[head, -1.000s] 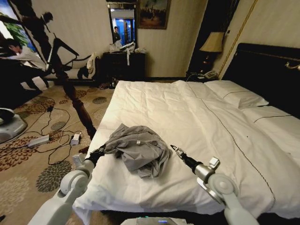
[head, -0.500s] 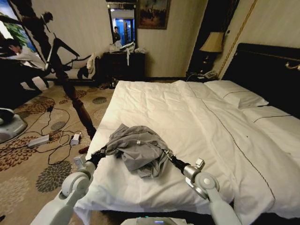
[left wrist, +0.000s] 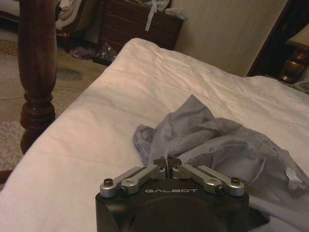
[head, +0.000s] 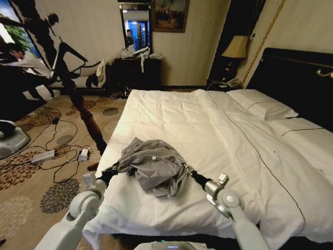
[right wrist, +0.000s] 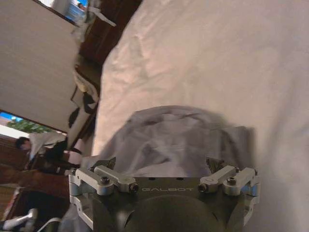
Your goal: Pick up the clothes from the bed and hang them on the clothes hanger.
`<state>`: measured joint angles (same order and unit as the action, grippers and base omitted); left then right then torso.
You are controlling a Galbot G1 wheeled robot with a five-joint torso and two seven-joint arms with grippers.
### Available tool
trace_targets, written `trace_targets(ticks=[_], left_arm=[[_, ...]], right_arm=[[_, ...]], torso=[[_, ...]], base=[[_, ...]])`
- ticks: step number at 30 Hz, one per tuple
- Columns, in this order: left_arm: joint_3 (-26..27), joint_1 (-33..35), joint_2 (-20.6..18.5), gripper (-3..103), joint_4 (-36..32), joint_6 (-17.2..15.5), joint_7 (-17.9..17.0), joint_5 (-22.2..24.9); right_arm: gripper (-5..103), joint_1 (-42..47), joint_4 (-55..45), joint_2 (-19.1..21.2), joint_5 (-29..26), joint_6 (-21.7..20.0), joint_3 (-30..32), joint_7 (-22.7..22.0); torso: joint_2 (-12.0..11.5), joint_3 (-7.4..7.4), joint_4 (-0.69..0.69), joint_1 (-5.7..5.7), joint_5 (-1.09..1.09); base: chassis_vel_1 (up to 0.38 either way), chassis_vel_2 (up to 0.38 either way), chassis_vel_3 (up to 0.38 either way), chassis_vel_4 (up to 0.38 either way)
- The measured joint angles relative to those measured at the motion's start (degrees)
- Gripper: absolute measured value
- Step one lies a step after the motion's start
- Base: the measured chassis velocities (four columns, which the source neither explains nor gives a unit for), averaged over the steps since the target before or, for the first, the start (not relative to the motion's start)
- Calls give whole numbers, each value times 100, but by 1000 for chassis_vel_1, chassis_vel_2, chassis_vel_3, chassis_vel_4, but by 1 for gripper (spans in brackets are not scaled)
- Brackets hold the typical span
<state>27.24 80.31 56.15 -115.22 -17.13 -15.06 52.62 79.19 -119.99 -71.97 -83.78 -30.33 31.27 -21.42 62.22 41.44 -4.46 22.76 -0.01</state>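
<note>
Room before me: cream striped walls. Patterned floral carpet, with white cables and a power strip lying on it. Dark wooden dresser at the far wall, mirror above it, framed painting beside the mirror. Table lamp, shade lit amber, in the corner. Turned wooden post standing on the carpet.

I have both arms stretched forward and low. My left gripper has its fingers pinched together, while my right gripper is spread wide.
</note>
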Motion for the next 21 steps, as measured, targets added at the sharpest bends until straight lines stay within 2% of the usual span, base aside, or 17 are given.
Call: trace_targets(ticks=[11, 21], left_arm=[[-70, 25, 9, 0, 15, 7, 19, -61], [-52, 36, 0, 0, 6, 7, 25, -51]], right_arm=[[100, 138, -31, -245, 93, -148, -326, -106], [100, 142, 151, -268, 220, -169, -390, -119]], torso=[[0, 0, 0, 0, 1], [0, 0, 0, 1, 0]], base=[[0, 0, 0, 0], [0, 0, 0, 0]])
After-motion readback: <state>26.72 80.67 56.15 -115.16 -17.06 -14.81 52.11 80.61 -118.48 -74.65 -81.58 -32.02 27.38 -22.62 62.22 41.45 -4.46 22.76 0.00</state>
